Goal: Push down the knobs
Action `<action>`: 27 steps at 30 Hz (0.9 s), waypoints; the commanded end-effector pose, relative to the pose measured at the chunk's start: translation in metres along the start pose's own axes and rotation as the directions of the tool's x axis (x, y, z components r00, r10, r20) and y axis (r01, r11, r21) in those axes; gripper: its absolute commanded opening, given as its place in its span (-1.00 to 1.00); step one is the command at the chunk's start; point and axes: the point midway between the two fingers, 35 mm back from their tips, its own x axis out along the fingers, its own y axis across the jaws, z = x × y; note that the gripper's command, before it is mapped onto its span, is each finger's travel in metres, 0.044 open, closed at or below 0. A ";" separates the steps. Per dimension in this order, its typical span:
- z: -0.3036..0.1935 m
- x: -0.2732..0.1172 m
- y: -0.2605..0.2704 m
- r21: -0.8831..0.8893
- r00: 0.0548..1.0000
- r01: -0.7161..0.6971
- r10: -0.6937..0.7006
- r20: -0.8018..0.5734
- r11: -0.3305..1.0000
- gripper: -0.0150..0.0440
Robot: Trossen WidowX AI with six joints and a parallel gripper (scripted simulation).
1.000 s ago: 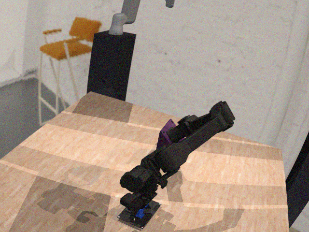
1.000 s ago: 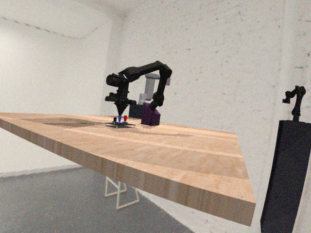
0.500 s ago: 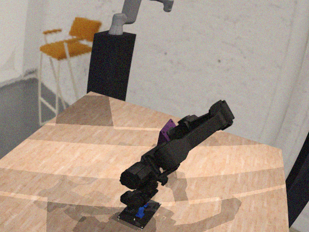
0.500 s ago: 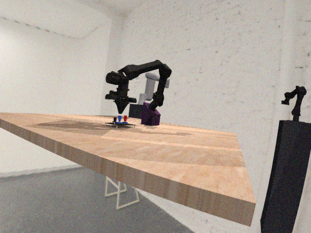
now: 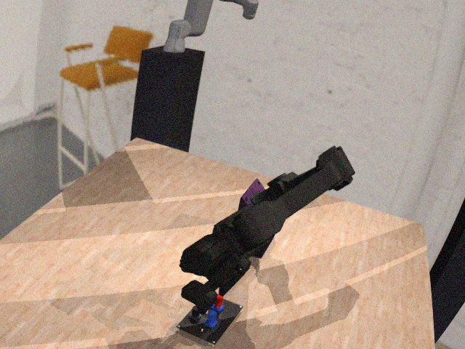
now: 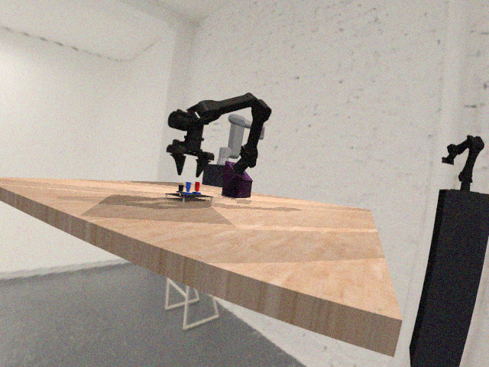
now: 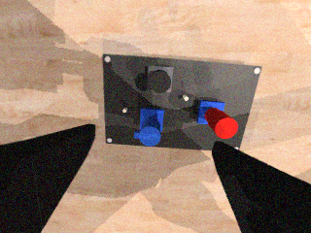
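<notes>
The dark circuit board point(image 5: 225, 323) point(image 6: 205, 196) point(image 7: 121, 87) stands on short legs. A red knob point(image 5: 219, 301) point(image 6: 196, 186) point(image 7: 225, 127) stands tall above a blue potentiometer point(image 7: 204, 116). A blue knob point(image 6: 188, 185) point(image 7: 150, 136) with a side pointer stands above another blue potentiometer point(image 7: 146, 116). A black knob point(image 6: 180, 187) point(image 7: 158, 81) is on a grey potentiometer. Whether gaps remain under the knobs is too small to tell. My gripper point(image 6: 189, 175) point(image 7: 155, 139) is wide open and empty, above the board, its fingertips higher than the knob tops and touching none of them.
Two small pale posts point(image 7: 186, 98) point(image 7: 124, 111) rise from the board between the parts. My arm's purple base point(image 6: 237, 183) point(image 5: 251, 193) is on the table, behind the board in the exterior view. Other arms on dark pedestals and an orange chair point(image 5: 99, 73) are beyond the table.
</notes>
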 end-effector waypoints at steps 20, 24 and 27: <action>0.038 -0.017 -0.158 0.045 0.999 0.041 -0.041 -0.006 0.998 1.00; 0.038 -0.017 -0.158 0.045 0.999 0.041 -0.041 -0.006 0.998 1.00; 0.038 -0.017 -0.158 0.045 0.999 0.041 -0.041 -0.006 0.998 1.00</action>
